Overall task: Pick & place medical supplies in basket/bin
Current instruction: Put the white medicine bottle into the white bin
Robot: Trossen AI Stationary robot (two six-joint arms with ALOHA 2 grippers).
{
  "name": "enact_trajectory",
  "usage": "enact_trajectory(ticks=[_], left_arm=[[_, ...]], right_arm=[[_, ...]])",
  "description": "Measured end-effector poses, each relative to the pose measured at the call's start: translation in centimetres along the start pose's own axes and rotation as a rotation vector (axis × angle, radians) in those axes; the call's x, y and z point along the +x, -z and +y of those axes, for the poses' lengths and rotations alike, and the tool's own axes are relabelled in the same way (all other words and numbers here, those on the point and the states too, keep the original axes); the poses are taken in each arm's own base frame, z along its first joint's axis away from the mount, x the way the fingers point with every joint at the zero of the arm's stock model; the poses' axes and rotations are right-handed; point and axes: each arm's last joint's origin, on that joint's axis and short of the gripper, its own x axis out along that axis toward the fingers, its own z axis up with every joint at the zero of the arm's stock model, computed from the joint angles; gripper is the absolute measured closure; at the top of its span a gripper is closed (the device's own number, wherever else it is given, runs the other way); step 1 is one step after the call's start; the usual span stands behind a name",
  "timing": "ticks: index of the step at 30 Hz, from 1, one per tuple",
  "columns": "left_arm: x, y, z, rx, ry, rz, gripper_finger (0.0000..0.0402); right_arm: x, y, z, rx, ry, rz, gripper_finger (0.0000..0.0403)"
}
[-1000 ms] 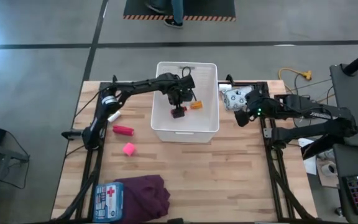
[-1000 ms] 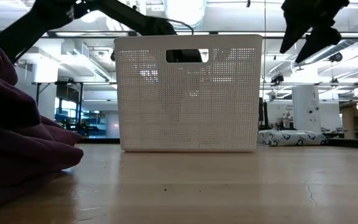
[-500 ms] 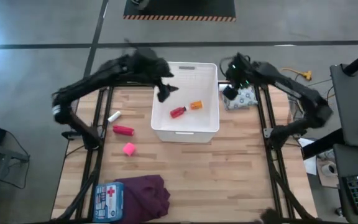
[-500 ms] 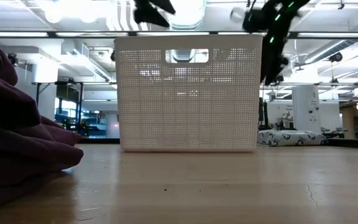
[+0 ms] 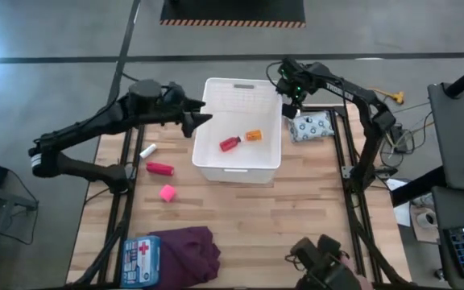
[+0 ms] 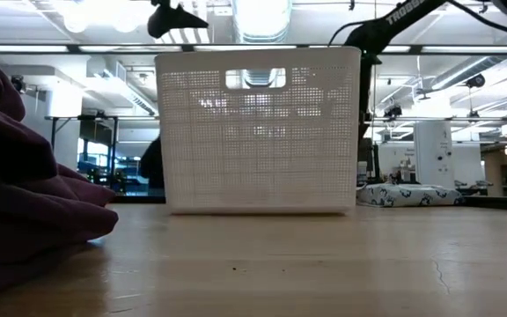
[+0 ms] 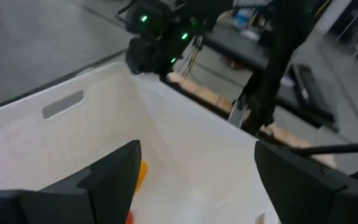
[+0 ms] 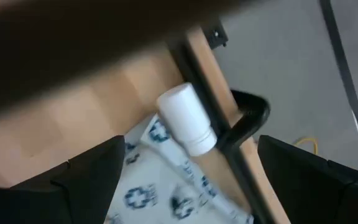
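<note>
High view, basket: the white basket [image 5: 240, 129] stands on the far middle of the table [image 5: 296, 217]; inside it lie the small red bottle [image 5: 230, 144] and the orange box [image 5: 254, 135], side by side.
High view, left gripper: the left gripper [image 5: 196, 122] hovers at the basket's left rim, fingers spread, holding nothing.
High view, right gripper: the right gripper [image 5: 290, 87] hangs by the basket's far right corner, above the white-blue patterned pouch [image 5: 311, 126]; whether it is open cannot be told from here.
High view, loose supplies: left of the basket lie the white vial [image 5: 147, 151], the pink-red tube [image 5: 160, 168] and the pink cube [image 5: 167, 192]; at the near left edge, the blue first-aid pouch [image 5: 140, 258] touches the purple cloth [image 5: 188, 254].
Low view: the basket [image 6: 258, 128] fills the middle, the patterned pouch [image 6: 403, 195] lies to its right, and the cloth [image 6: 25, 194] bulks at the left.
Left wrist view: the fingers [image 7: 114, 174] stand wide apart over the basket's interior [image 7: 185, 155], empty; a bit of the orange box [image 7: 141, 173] shows between them.
Right wrist view: the fingers [image 8: 95, 168] stand wide apart, empty, over the patterned pouch [image 8: 166, 186] and a white bottle [image 8: 185, 118] at the table's edge.
</note>
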Motion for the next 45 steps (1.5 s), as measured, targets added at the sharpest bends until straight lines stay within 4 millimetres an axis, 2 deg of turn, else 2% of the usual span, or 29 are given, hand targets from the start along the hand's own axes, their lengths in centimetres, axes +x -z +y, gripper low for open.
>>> enact_trajectory(ticks=[5, 8, 13, 18, 21, 25, 29, 32, 35, 41, 45], left_arm=[[-0.7, 0.2, 0.0, -0.016, 0.001, -0.017, 0.0106], [-0.9, 0.2, 0.0, -0.015, 0.003, -0.023, 0.0106], [-0.5, 0.0, 0.0, 0.01, -0.012, -0.024, 0.0106], [0.1, 0.0, 0.1, 0.032, -0.022, -0.034, 0.0106], [0.6, -0.1, 0.1, 0.033, -0.023, -0.028, 0.0106], [0.7, -0.2, 0.1, 0.034, -0.02, -0.03, 0.0106], [0.7, -0.2, 0.1, 0.033, -0.021, -0.026, 0.0106], [0.7, -0.2, 0.1, 0.031, -0.021, -0.026, 0.0106], [0.7, -0.2, 0.1, 0.019, -0.021, -0.026, 0.0106], [0.7, -0.2, 0.1, 0.007, -0.021, -0.026, 0.0106], [0.7, -0.2, 0.2, 0.006, -0.026, -0.028, 0.0106]], right_arm=[[0.2, 0.1, -1.1, 0.022, -0.032, -0.034, 0.0044], [-1.4, 0.6, -1.2, 0.09, -0.058, -0.102, 0.0051], [-6.8, 1.7, -1.2, 0.098, -0.009, -0.284, 0.007], [-8.0, 3.2, -1.8, 0.173, 0.012, -0.299, 0.0073], [-6.0, 4.4, -2.5, 0.196, 0.001, -0.228, 0.0069], [-2.4, 5.1, -2.1, 0.164, -0.043, -0.129, 0.0072], [1.2, 4.0, -1.3, 0.152, -0.07, -0.099, 0.0076], [3.0, 3.0, -1.2, 0.144, -0.053, -0.064, 0.0076], [5.3, 2.8, -1.1, 0.134, -0.047, 0.041, 0.0076], [7.3, 2.0, -0.4, 0.087, -0.102, 0.084, 0.0076], [7.2, 0.8, -0.2, 0.036, -0.091, 0.057, 0.0076]])
